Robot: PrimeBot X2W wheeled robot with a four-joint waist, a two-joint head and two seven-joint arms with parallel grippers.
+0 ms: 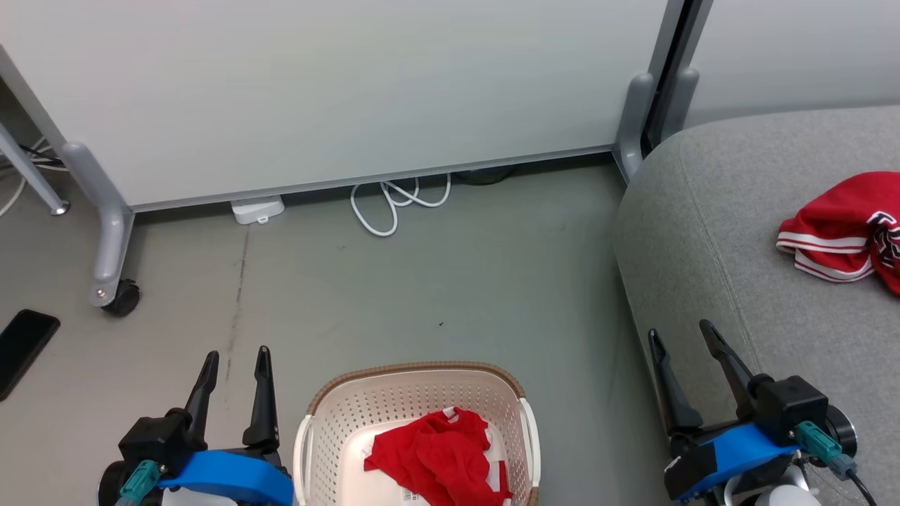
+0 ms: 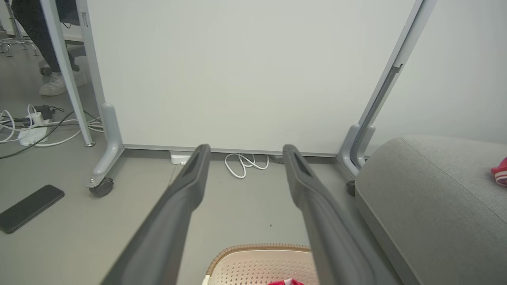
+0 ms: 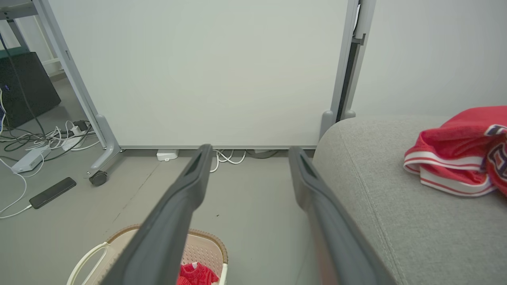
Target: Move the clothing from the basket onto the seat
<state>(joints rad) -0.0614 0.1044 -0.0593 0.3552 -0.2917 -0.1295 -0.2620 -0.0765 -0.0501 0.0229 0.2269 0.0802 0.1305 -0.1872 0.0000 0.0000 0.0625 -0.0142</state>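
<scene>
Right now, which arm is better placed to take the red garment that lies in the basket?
Probably the left. The left gripper, open, stands right beside the basket holding the red garment; the right gripper, also open, is farther off, by the seat.

The left gripper (image 1: 237, 353) and the right gripper (image 1: 679, 329) each carry two long, tapering dark-grey fingers (image 1: 264, 400) on a black block (image 1: 791, 407) over a bright blue bracket (image 1: 738, 453). At the right one's four o'clock, a teal connector (image 1: 815, 436) trails a black cable (image 1: 859, 483).

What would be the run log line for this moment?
garment A: on seat | garment B: in basket | left gripper: open, empty | right gripper: open, empty | task: half done
</scene>
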